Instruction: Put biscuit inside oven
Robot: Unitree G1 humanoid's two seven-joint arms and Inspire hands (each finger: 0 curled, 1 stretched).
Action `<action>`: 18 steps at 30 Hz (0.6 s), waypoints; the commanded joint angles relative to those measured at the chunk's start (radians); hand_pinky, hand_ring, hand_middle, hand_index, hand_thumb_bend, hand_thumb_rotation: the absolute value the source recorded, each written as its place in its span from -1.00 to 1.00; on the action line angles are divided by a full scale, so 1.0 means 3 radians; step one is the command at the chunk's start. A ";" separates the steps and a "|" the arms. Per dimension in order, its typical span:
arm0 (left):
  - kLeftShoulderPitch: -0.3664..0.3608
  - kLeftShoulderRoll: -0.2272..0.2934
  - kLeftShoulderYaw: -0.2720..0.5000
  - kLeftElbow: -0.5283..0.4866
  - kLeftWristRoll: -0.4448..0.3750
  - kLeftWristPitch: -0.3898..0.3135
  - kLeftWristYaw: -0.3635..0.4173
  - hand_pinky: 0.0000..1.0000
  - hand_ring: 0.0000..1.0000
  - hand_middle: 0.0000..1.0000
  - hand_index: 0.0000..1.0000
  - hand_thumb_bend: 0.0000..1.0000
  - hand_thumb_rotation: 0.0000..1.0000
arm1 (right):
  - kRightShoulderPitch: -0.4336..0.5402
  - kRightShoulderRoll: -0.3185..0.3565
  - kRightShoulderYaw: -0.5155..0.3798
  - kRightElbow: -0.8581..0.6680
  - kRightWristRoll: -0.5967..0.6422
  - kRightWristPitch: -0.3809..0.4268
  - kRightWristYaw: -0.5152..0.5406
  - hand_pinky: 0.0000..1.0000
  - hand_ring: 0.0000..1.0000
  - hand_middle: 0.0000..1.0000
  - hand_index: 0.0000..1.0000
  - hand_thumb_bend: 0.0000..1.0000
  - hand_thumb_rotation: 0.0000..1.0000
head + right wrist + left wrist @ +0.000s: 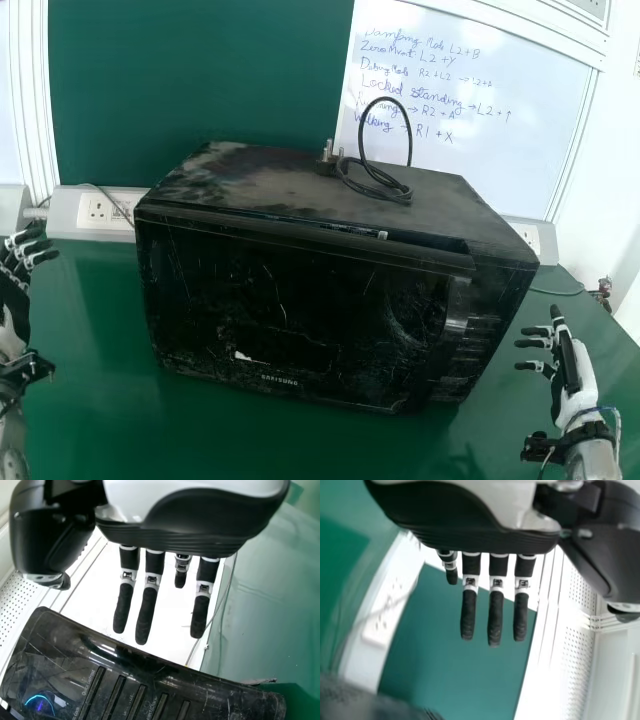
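Note:
A black oven (290, 310) stands on the green table with its front door shut; its control panel (130, 695) shows in the right wrist view. My left hand (15, 295) is at the far left of the head view, apart from the oven, and its fingers are straight in the left wrist view, the hand (465, 540) holding nothing. Right of the oven, my right hand (572, 375) has its fingers extended; in the right wrist view that hand (175, 540) is empty beside the panel. No biscuit can be made out.
A black cable with a plug (375, 185) lies looped on the oven top. Behind the table (90, 330) are a white trunking with sockets (100, 210), a green board (200, 80) and a whiteboard (470, 120) with handwriting.

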 commanded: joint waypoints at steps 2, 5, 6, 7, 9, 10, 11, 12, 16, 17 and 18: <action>-0.0083 -0.0093 -0.0029 0.0070 0.0202 -0.0050 0.0281 0.01 0.03 0.06 0.10 0.82 0.71 | -0.0049 0.0063 0.0008 -0.0039 -0.0005 0.0028 -0.0072 -0.14 -0.14 -0.09 -0.02 0.42 0.28; -0.0120 -0.0158 -0.0007 0.0067 0.0295 -0.0045 0.0509 0.08 0.13 0.16 0.17 0.72 0.66 | -0.0054 0.0071 0.0002 -0.0017 0.0027 0.0021 -0.0071 -0.12 -0.13 -0.07 0.00 0.39 0.28; -0.0132 -0.0165 0.0002 0.0071 0.0300 -0.0023 0.0563 0.11 0.17 0.18 0.18 0.73 0.64 | -0.0051 0.0074 0.0010 -0.0021 0.0005 0.0017 -0.0090 -0.11 -0.12 -0.07 0.00 0.38 0.28; -0.0141 -0.0166 0.0006 0.0076 0.0301 -0.0008 0.0595 0.13 0.18 0.19 0.19 0.74 0.64 | -0.0049 0.0077 0.0018 -0.0027 -0.0014 0.0016 -0.0107 -0.10 -0.11 -0.05 0.01 0.37 0.28; -0.0147 -0.0155 0.0001 0.0091 0.0308 0.0008 0.0635 0.14 0.20 0.20 0.19 0.75 0.63 | -0.0047 0.0084 0.0030 -0.0025 -0.0045 0.0008 -0.0135 -0.09 -0.10 -0.04 0.02 0.37 0.29; -0.0146 -0.0149 -0.0007 0.0093 0.0319 0.0019 0.0648 0.13 0.20 0.20 0.18 0.74 0.64 | -0.0044 0.0089 0.0032 -0.0012 -0.0051 -0.0023 -0.0135 -0.08 -0.09 -0.03 0.03 0.37 0.29; -0.0141 -0.0138 -0.0017 0.0104 0.0338 0.0010 0.0643 0.13 0.20 0.20 0.18 0.74 0.64 | -0.0045 0.0099 0.0029 -0.0001 -0.0050 -0.0047 -0.0138 -0.07 -0.08 -0.03 0.03 0.37 0.29; -0.0137 -0.0131 -0.0024 0.0111 0.0354 0.0006 0.0638 0.14 0.21 0.22 0.20 0.75 0.64 | -0.0046 0.0105 0.0028 0.0012 -0.0053 -0.0066 -0.0140 -0.08 -0.08 -0.02 0.05 0.38 0.29; -0.0132 -0.0123 -0.0026 0.0123 0.0372 -0.0003 0.0614 0.14 0.22 0.23 0.21 0.76 0.65 | -0.0055 0.0129 0.0016 0.0053 -0.0052 -0.0112 -0.0147 -0.06 -0.07 0.00 0.06 0.39 0.30; -0.0131 -0.0120 -0.0024 0.0129 0.0370 -0.0010 0.0605 0.14 0.21 0.22 0.20 0.75 0.65 | -0.0058 0.0136 0.0015 0.0064 -0.0056 -0.0120 -0.0155 -0.05 -0.06 0.00 0.06 0.37 0.28; -0.0132 -0.0116 -0.0022 0.0135 0.0369 -0.0009 0.0599 0.13 0.21 0.22 0.20 0.75 0.65 | -0.0060 0.0143 0.0010 0.0081 -0.0053 -0.0137 -0.0156 -0.05 -0.06 0.00 0.06 0.36 0.28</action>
